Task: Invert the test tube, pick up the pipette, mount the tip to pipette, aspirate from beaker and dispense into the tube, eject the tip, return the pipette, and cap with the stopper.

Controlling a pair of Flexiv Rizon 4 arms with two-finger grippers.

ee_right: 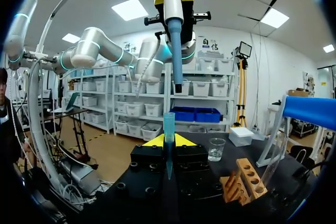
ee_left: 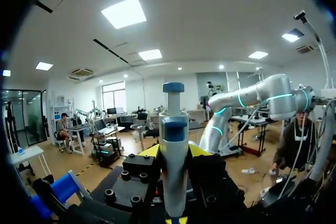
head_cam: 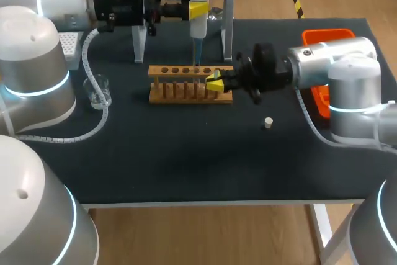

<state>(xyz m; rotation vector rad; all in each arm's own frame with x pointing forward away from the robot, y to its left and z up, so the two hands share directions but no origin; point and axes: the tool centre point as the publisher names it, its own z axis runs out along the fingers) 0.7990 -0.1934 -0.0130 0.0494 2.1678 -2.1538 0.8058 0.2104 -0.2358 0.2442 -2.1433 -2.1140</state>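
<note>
Pipette (ee_left: pixel 174 129) body held in left gripper (ee_left: pixel 174 153) | right gripper (ee_right: pixel 168 141) clamps tip (ee_right: pixel 168 124)

Wooden rack (head_cam: pixel 180 91), matt table (head_cam: pixel 186 153), seemingly plastic pipette (head_cam: pixel 199 22)

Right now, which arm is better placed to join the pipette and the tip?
Probably right. The left gripper holds the pipette upright, nozzle pointing down above the blue tip, which the right gripper holds upright; raising the tip looks simplest.
</note>
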